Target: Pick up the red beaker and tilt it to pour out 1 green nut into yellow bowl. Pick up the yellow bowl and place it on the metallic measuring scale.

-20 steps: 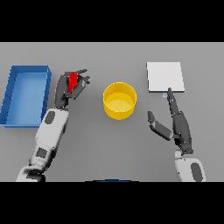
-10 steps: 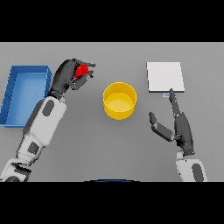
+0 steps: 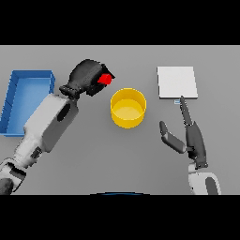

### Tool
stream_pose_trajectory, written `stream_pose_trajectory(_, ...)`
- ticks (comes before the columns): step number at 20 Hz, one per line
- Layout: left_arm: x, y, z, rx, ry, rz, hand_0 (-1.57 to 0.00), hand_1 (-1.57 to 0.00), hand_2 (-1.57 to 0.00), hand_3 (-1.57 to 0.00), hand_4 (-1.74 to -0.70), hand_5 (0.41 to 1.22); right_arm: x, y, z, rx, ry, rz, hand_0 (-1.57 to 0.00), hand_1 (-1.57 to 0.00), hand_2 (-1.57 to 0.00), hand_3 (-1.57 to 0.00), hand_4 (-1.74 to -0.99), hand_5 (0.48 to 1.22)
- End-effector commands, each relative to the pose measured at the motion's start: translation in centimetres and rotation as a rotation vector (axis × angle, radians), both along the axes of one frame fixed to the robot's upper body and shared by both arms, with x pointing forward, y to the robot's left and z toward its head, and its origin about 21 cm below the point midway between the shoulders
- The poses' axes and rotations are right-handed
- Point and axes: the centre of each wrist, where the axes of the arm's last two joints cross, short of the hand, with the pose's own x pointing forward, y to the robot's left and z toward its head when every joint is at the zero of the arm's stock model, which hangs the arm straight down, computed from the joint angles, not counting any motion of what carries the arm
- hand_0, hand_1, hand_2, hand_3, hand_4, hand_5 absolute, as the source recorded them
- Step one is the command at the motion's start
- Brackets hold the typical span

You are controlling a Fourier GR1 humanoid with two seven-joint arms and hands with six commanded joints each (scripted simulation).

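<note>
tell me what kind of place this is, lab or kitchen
Probably a lab-style test bench: a bare grey table with a red beaker held in the left hand, a flat scale and a blue bin.

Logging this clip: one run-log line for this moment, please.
left hand: shut on red beaker, beside yellow bowl | right hand: open, idle near scale | bowl: on table

We see an evenly lit scene with soft, diffuse light and no glare. The grey table (image 3: 93, 168) darkens slightly toward the lower edge. The yellow bowl (image 3: 128, 108) casts only a faint shadow at its base. Edges look slightly soft throughout, with no bending at the borders. The dark left hand (image 3: 86, 77) shows little surface detail.
</note>
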Motion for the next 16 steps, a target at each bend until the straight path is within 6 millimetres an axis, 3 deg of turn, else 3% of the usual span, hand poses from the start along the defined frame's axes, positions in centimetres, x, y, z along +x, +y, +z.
stream_pose_trajectory(1, 0.1, -0.7, 0.3, 0.085, -0.003, -0.024, -1.57, -1.57, -1.57, -1.57, -1.74, 1.186, -0.1, 0.1, 0.1, 0.003, -0.006, 0.001, 0.0, 0.0, 0.0, 0.0, -1.054, 0.691)
stream_pose_trajectory(3, 0.5, -1.7, 1.2, 0.239, -0.017, -0.07, -1.57, -1.57, -1.57, -1.57, -1.74, 1.199, 0.0, -0.1, 0.1, 0.004, 0.005, -0.009, 0.0, 0.0, 0.0, 0.0, -1.068, 0.689)
stream_pose_trajectory(7, 1.1, -3.7, 2.0, 0.517, -0.024, -0.147, -1.57, -1.57, -1.57, -1.57, -1.58, 1.212, 0.0, 0.2, 0.0, 0.027, 0.009, 0.015, 0.0, 0.0, 0.0, 0.0, -1.063, 0.681)
stream_pose_trajectory(9, 1.2, -5.2, 2.2, 0.615, -0.032, -0.164, -1.57, -1.57, -1.57, -1.57, -1.64, 1.215, 0.3, 0.3, 0.2, 0.043, 0.022, 0.013, 0.0, 0.0, 0.0, 0.0, -1.057, 0.674)
stream_pose_trajectory(16, 1.9, -7.3, 2.7, 0.951, -0.131, -0.231, -1.57, -1.57, -1.57, -1.57, -1.72, 1.22, 0.6, 0.1, -0.3, 0.031, 0.033, 0.024, 0.0, 0.0, 0.0, 0.0, -1.063, 0.694)
